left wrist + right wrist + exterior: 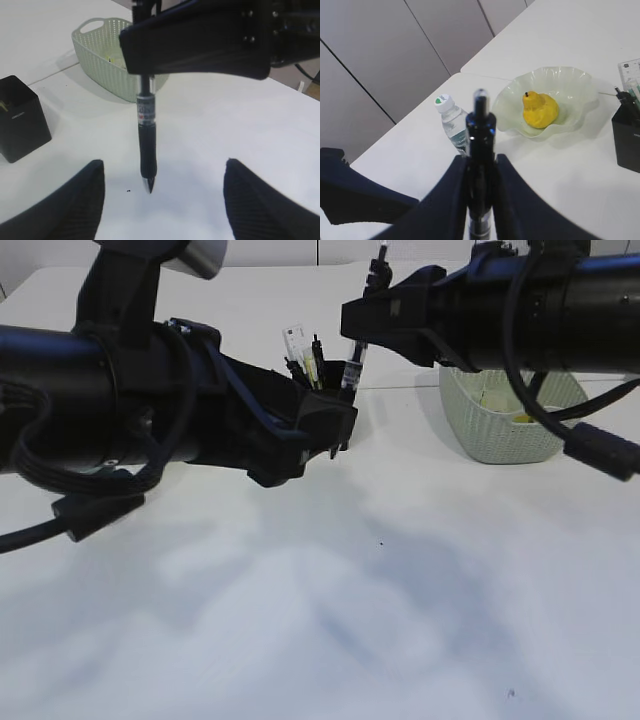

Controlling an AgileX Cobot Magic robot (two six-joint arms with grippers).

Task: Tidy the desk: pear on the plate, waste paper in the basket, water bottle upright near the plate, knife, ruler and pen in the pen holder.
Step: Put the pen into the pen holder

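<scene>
You were looking at a test room set up like an office desk: a plain white table [400,620], grey wall panels [380,60], and a black pen holder [20,117].

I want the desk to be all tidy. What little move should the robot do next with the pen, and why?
Probably carry the pen sideways until it hangs over the black pen holder, then lower it in. The right hand grips the pen upright, tip down, above bare table, and the holder stands off to the side. The pear already sits on the plate.
</scene>
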